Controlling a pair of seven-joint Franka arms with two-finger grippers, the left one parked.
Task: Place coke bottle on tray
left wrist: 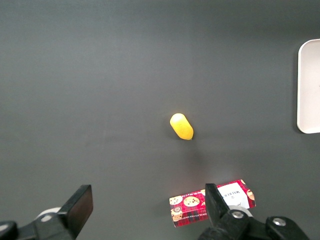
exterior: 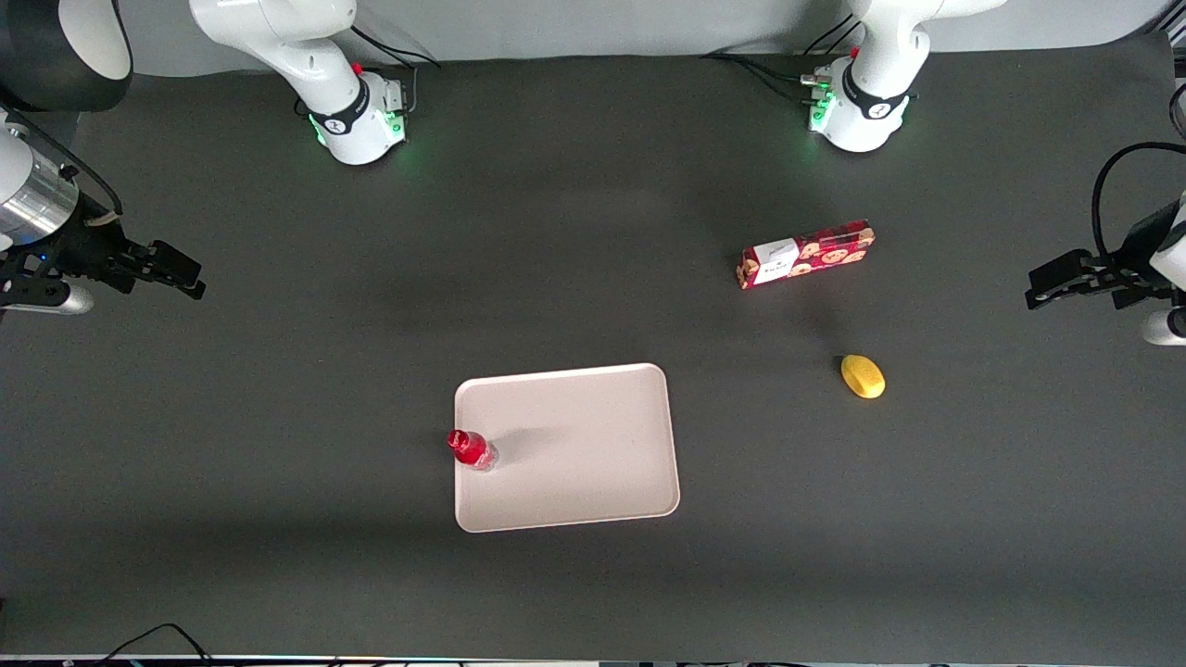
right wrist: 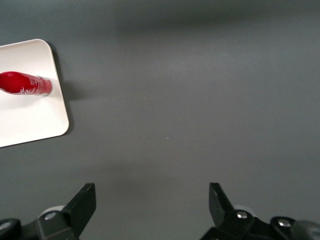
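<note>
The coke bottle (exterior: 472, 449), small with a red cap and red label, stands upright on the pale pinkish-beige tray (exterior: 574, 463), close to the tray's rim on the working arm's side. It also shows in the right wrist view (right wrist: 25, 84), on the tray (right wrist: 25, 120). My right gripper (exterior: 171, 270) is open and empty, high over bare mat toward the working arm's end of the table, well away from the tray. Its two fingers (right wrist: 82, 202) stand wide apart with only dark mat between them.
A long red cookie box (exterior: 806, 254) with a white label lies toward the parked arm's end, farther from the front camera than a yellow lemon-like object (exterior: 863, 376). Both show in the left wrist view: box (left wrist: 192, 207), yellow object (left wrist: 181, 126). Dark mat covers the table.
</note>
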